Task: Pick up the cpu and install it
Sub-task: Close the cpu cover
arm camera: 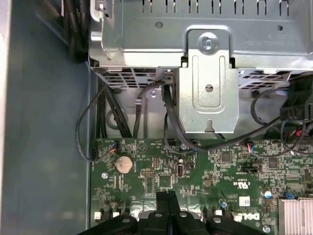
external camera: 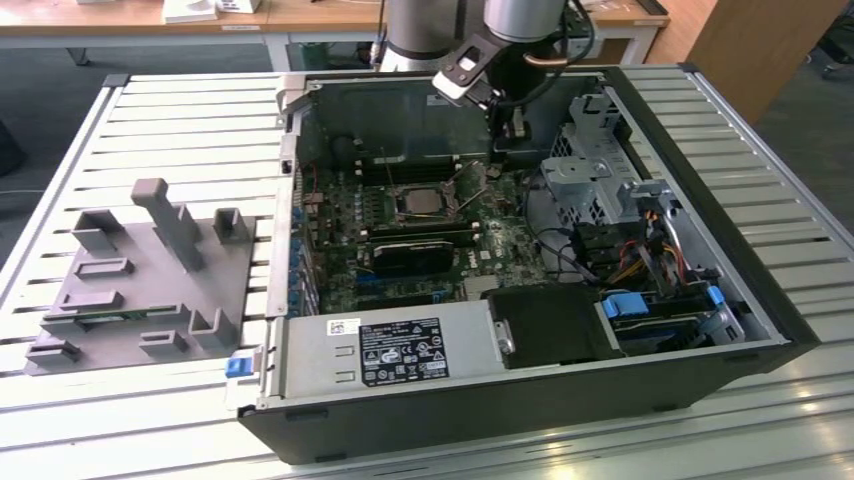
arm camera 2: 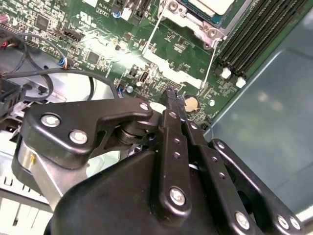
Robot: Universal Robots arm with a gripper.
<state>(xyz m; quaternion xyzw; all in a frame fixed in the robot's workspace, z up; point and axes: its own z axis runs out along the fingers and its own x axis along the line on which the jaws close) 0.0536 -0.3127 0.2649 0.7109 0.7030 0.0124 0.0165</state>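
The cpu [external camera: 424,200] sits in its socket [arm camera 2: 182,14]. The hand [arm camera 2: 172,98], closed and empty, hovers beside the lever [arm camera 2: 208,63], which likely needs latching.

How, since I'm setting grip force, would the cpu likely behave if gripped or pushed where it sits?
The cpu looks like a thin, flat, metal-topped square, so it is probably stiff and light. Its smooth silvery top may slip under the tool. Lying flat inside the socket frame, it is unlikely to roll or tip.
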